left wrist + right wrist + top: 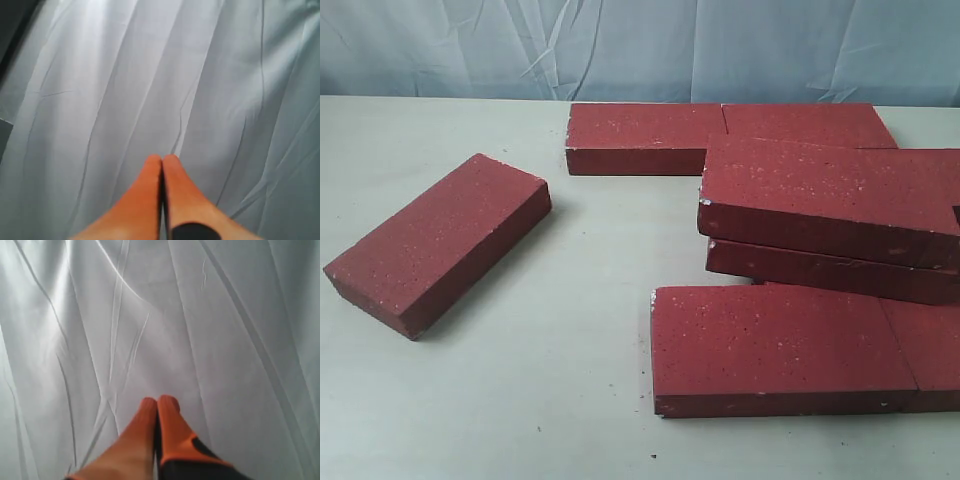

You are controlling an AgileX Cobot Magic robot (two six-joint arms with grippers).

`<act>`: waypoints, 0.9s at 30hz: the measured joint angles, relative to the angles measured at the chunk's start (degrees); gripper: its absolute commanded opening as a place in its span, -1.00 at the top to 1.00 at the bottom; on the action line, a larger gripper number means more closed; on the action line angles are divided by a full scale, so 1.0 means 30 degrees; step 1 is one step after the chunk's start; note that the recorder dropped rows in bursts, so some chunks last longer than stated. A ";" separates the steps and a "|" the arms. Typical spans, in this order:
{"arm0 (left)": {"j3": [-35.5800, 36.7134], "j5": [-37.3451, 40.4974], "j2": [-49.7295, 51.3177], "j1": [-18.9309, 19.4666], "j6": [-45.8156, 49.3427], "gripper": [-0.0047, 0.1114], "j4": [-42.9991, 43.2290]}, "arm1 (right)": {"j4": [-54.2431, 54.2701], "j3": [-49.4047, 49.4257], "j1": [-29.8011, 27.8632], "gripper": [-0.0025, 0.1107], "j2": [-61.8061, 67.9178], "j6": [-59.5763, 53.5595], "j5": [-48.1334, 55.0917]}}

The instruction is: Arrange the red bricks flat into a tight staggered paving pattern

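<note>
While both arms point at a wrinkly white cloth (100,90), the left gripper (162,159) has its two orange fingers pressed tight together, with nothing between them. The right gripper (157,401) looks the same (orange tips touching, nothing held).

The red bricks lie on a pale table (550,400). They are dark red with tiny white dots, rough on top, and chipped whitish at some corners. Closest is the front brick (770,345), lying flat. The corner brick (932,345) touches its right end and is cut off by the edge of the picture. Just behind them is a small pile: the lower brick (820,268) with the top brick (830,190) lying flat on it, turned a little so the edges do not line up. Off to the left, well apart from the rest, the lone brick (440,240) lies flat at a slant. Farthest back, the back left brick (642,135) and the back right brick (810,122) lie flat, end to end and touching. The top brick hides part of the back right one. Behind the table hangs a pale curtain (620,45).
</note>
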 measured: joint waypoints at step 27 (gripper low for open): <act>-1.2933 2.0402 1.8628 -0.9084 1.2142 0.92 -0.4244 | -0.3614 -0.8336 -0.2250 0.97 1.4799 -0.6203 2.0610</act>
